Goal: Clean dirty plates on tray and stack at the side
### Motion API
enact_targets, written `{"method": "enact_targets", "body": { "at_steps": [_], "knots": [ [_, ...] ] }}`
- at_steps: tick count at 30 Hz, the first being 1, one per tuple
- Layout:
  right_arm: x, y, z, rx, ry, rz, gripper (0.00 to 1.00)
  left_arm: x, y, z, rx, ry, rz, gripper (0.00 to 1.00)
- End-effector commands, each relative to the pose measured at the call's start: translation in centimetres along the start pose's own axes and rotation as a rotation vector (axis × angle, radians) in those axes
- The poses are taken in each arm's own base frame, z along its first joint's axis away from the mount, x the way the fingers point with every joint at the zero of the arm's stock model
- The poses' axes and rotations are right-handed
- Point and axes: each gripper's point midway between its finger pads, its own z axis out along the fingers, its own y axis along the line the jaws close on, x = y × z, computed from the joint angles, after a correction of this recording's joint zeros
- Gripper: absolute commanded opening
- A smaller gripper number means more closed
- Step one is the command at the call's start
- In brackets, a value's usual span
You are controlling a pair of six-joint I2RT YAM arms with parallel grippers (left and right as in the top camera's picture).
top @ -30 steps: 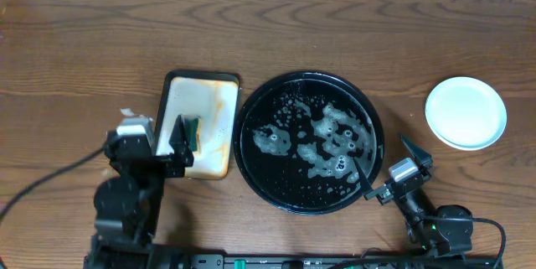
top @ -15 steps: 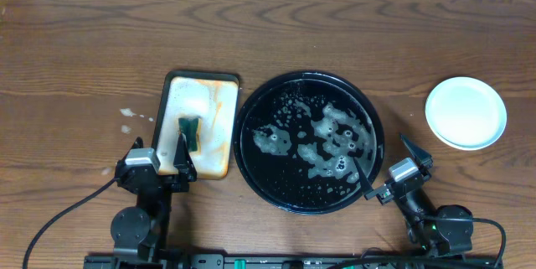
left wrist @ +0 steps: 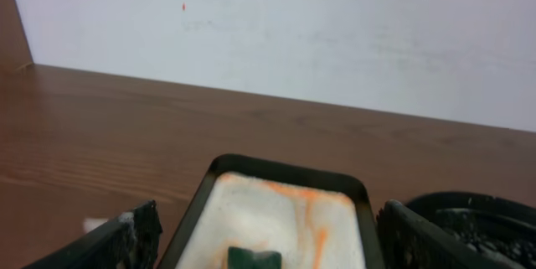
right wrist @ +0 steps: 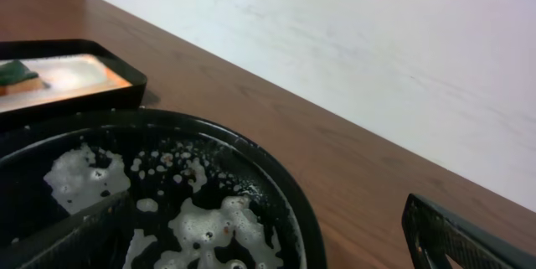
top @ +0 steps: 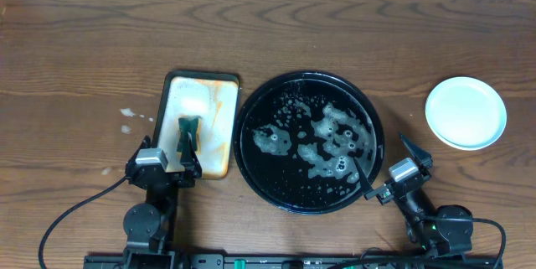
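Note:
The black round tray point(top: 251, 110) sits mid-table with white foam patches and no plate on it. It also shows in the right wrist view point(right wrist: 289, 193) and at the edge of the left wrist view point(left wrist: 481, 210). A pale plate point(top: 466, 112) lies on the table at the far right; I cannot tell how many are stacked there. My left gripper point(top: 177, 152) is open and empty at the front end of the rectangular tray; its fingers point(left wrist: 268, 240) straddle that tray's left edge. My right gripper point(top: 378, 150) is open and empty over the black tray's front right rim point(right wrist: 260, 244).
A pale orange-stained rectangular tray point(top: 209, 93) lies left of the black tray and holds a green sponge point(top: 191, 128). The sponge also shows in the left wrist view point(left wrist: 255, 259) and the right wrist view point(right wrist: 17, 72). Small foam specks point(top: 127, 112) lie on the wood to the left.
My left arm has pulled back toward the front edge and shifted right, from beside the rectangular tray to its front end. The right arm, plate and tray have not moved.

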Motion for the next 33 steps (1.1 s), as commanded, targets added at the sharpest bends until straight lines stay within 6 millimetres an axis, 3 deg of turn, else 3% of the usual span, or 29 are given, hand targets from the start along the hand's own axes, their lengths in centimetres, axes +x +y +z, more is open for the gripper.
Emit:
{"method": "enact_targets", "body": {
  "at_steps": [1, 6, 10, 33],
  "knots": [
    [0.2, -0.3, 0.0, 0.012, 0.002, -0.011, 0.99, -0.1, 0.2, 0.0, -0.008, -0.007, 0.002, 0.84],
    [0.2, -0.3, 0.0, 0.012, 0.002, -0.011, 0.99, 1.0, 0.3, -0.1, -0.014, 0.036, 0.006, 0.84],
    [0.2, -0.3, 0.0, 0.012, 0.002, -0.011, 0.99, 3.0, 0.6, -0.2, -0.026, 0.120, 0.013, 0.84],
    [0.2, -0.3, 0.0, 0.012, 0.002, -0.011, 0.99, 3.2, 0.7, -0.2, -0.028, 0.131, 0.014, 0.84]
  ]
}}
